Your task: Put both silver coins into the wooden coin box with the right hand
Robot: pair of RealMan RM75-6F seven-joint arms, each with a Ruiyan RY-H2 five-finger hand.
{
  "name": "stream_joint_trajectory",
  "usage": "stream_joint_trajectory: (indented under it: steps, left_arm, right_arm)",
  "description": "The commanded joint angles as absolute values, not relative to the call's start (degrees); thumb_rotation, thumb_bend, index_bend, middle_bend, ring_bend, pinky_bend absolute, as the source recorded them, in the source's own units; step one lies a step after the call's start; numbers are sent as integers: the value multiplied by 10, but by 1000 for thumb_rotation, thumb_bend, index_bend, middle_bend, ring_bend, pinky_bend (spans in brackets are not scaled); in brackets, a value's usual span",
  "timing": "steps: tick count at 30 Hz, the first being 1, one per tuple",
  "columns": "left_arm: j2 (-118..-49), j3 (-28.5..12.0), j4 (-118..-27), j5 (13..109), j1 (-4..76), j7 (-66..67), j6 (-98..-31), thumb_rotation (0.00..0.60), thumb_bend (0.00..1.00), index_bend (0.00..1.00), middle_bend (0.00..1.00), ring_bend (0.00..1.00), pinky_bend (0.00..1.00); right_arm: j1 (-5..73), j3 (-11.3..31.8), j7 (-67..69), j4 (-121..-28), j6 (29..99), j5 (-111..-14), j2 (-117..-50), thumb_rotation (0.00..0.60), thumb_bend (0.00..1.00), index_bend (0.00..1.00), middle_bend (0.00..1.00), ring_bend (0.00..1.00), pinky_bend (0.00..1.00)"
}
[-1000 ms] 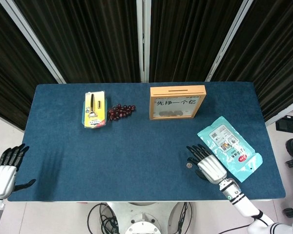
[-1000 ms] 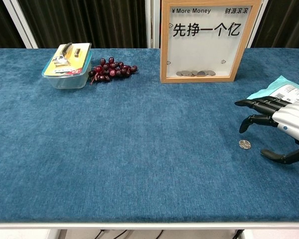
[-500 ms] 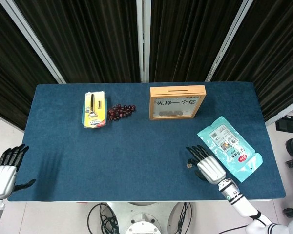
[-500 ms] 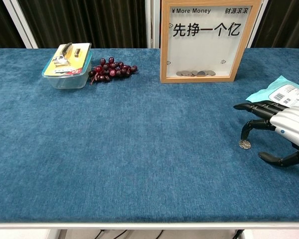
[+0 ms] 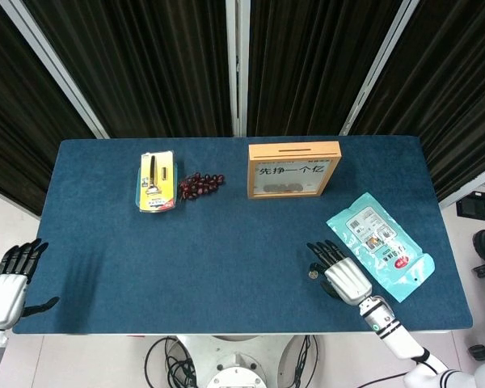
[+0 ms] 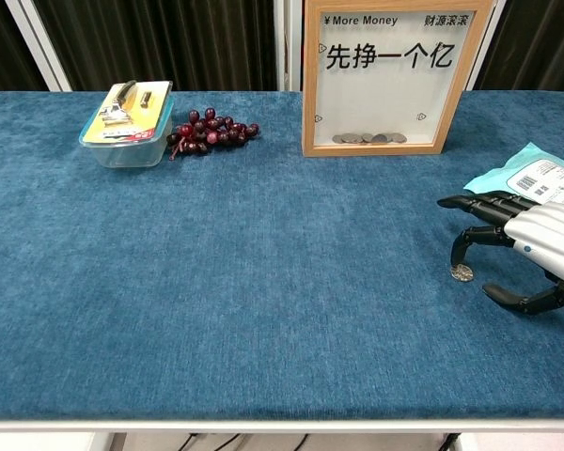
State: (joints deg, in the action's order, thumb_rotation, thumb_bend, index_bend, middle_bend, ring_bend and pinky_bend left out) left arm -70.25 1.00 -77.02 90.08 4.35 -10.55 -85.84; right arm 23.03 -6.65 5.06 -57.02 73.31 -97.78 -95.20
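"¥ More Money" and "先挣一个亿" on the wooden coin box point(image 6: 386, 75)

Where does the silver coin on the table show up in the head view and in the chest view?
Head view: the silver coin lies low and right of centre, at the right hand's fingertips.
Chest view: the coin sits right of centre, under a curled finger.
Shared landmark: the wooden coin box, beyond the coin.

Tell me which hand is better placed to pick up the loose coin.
Right: the right hand has a fingertip on the small silver coin; the left hand hangs off the table's far-left edge.
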Motion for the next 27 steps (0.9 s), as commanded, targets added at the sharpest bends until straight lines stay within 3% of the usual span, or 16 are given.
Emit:
stream_joint_trajectory:
  steps: [1,27]
  left_arm:
    - [-703,10,-769,900,44,-106,-858,600,15,0,0,0,0]
    - [-708,14,-759,905,48,-112,-850,600,15,0,0,0,0]
  right_arm:
    - [230,-66,50,-571,732,-977,-952,600,327,388,1,0,0]
    - [222,-63,43,-551,745,-981,-952,600,329,521,7,0,0]
